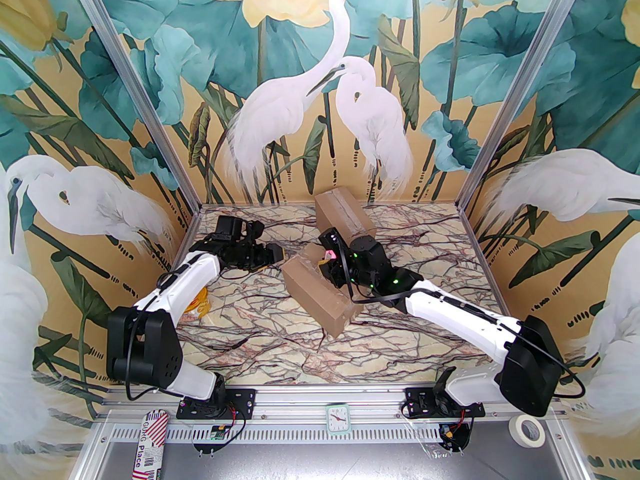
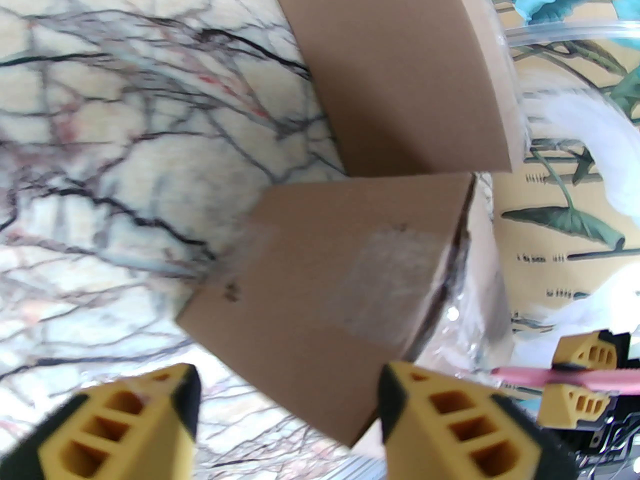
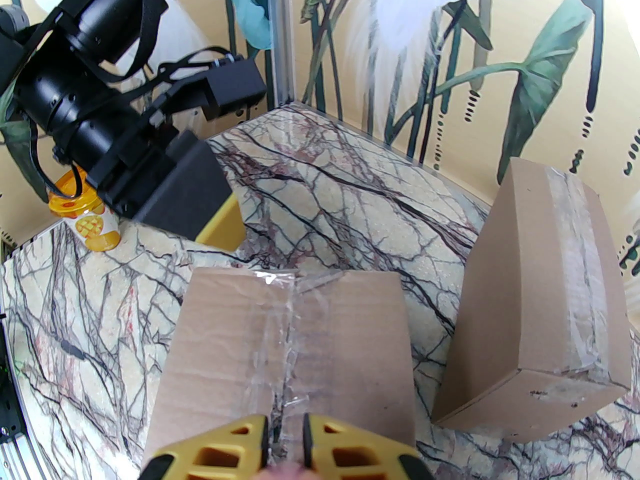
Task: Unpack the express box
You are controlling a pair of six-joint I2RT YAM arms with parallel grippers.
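A brown taped express box [image 1: 320, 293] lies slanted at mid-table; its taped top seam [image 3: 287, 338] runs away from my right wrist camera. My right gripper [image 1: 327, 263] hovers over the box's far end, shut on a thin pink tool [image 2: 525, 375], with its fingertips [image 3: 285, 443] right above the seam. My left gripper [image 1: 276, 255] stands open just left of the box's end face [image 2: 320, 293], its yellow fingers [image 2: 450, 418] either side of the lower corner without touching. A second taped box [image 1: 345, 213] stands behind.
A yellow cup [image 3: 90, 218] sits at the table's left edge behind the left arm. Painted walls close in the table's back and sides. On the near rail are a tape roll [image 1: 525, 430] and a small clock [image 1: 337, 418].
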